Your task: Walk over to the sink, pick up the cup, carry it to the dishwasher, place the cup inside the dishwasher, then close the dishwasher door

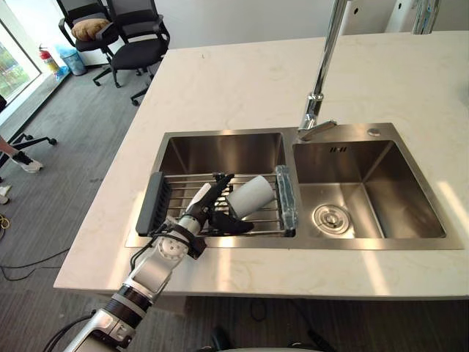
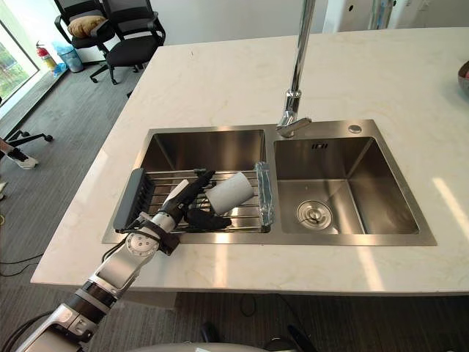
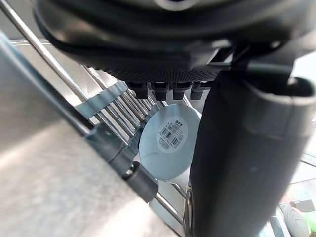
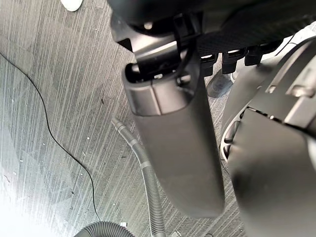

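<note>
With left hand (image 1: 204, 207) nearest, straddles the cup (image 1: 249, 194) lying sideways on the rack (image 1: 183, 183), fingers straight, thumb apart beneath, so closing should clasp it.

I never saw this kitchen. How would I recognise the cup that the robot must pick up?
Find the steel double sink set in the pale counter; its left basin holds a wire rack. The cup lies on its side on that rack, right by the left hand. It is the only pale, rounded thing among the thin metal bars.
</note>
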Tool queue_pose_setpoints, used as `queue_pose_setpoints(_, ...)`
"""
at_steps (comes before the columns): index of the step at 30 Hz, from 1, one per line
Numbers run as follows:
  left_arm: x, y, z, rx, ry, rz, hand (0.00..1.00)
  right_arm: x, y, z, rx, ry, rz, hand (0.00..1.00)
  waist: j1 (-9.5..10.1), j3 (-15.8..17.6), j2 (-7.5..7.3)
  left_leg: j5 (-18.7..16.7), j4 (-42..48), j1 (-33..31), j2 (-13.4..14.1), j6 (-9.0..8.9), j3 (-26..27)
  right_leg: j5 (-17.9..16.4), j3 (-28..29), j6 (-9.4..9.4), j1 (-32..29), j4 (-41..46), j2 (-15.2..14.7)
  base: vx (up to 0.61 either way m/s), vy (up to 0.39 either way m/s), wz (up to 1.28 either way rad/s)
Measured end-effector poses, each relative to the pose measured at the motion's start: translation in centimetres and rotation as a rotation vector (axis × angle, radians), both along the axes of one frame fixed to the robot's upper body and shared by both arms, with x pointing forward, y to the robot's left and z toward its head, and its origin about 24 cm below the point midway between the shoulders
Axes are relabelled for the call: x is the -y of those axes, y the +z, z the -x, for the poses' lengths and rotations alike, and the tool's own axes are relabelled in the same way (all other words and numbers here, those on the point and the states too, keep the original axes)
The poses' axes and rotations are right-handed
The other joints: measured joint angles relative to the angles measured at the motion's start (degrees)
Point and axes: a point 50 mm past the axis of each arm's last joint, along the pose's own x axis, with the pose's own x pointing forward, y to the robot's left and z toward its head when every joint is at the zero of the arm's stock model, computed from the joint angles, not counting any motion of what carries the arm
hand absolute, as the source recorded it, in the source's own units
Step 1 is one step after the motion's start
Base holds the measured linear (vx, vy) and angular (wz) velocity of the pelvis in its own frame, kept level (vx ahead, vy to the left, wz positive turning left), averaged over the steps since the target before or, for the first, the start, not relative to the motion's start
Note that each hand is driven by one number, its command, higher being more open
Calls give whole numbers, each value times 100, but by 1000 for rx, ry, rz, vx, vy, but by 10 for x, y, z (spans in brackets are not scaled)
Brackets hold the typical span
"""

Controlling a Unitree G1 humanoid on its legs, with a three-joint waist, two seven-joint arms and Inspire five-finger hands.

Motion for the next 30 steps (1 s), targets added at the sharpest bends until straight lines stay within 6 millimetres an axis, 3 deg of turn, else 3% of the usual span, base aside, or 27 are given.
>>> queue_pose_setpoints(30,-8,3,-12,11,-35,-114,100,-5,-1,7,-2,-57,-34,100,-30,57,13,-17,-23,52,13,-22,75,29,91,-7,3,-16,5,0,-1,-1)
